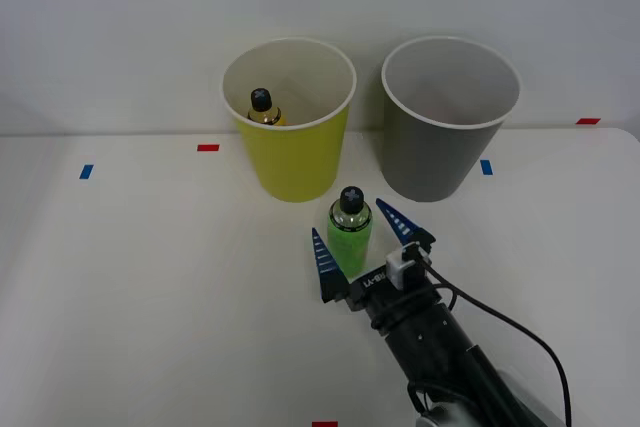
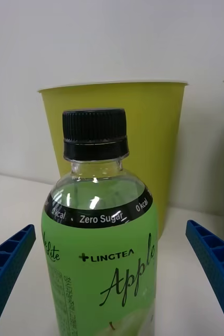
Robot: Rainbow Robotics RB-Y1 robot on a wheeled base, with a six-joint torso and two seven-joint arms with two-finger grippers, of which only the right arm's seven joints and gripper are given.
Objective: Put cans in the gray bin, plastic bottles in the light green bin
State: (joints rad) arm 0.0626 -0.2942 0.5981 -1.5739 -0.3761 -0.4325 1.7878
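Green apple tea bottle [image 1: 351,224] stands upright mid-desk, just before the light green bin [image 1: 291,117], between the right gripper's [image 1: 366,246] wide-apart jaws. Close crookedly and a finger [image 2: 6,265] could tip it over.

1. The place looks like a robot test lab, not a home.
2. The white table [image 1: 150,277] stands against a plain white wall [image 1: 120,27].
3. Small red tape marks [image 1: 208,147] and blue tape marks [image 1: 86,171] are stuck on the table.
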